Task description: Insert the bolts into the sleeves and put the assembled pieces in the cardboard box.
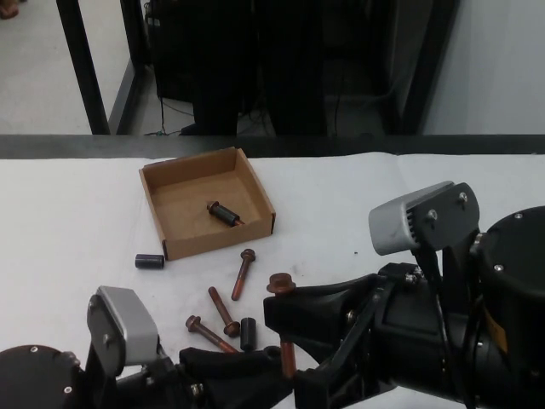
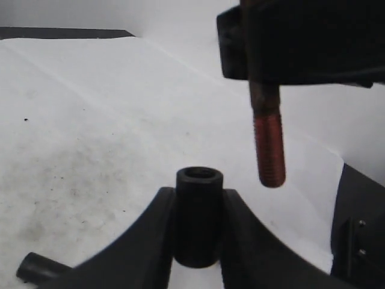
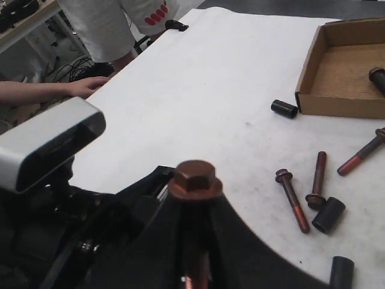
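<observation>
One insertion is in hand: the left pincer [image 2: 198,238] clamps an upright black sleeve [image 2: 199,198], and the right pincer [image 3: 195,226] grips a copper bolt [image 2: 269,147] whose threaded tip hangs above and beside the bore. Next, I judge, centre the bolt, then lower.

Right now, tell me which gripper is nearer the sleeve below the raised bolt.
Left. The left gripper is shut on the sleeve; the right gripper hangs above it, to one side, holding a bolt not yet inserted.

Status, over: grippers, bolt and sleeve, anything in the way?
Left gripper shut on sleeve, upright. Right gripper shut on bolt, threads down, tip near sleeve mouth, not in. One assembled piece in cardboard box. Nothing between them.
</observation>
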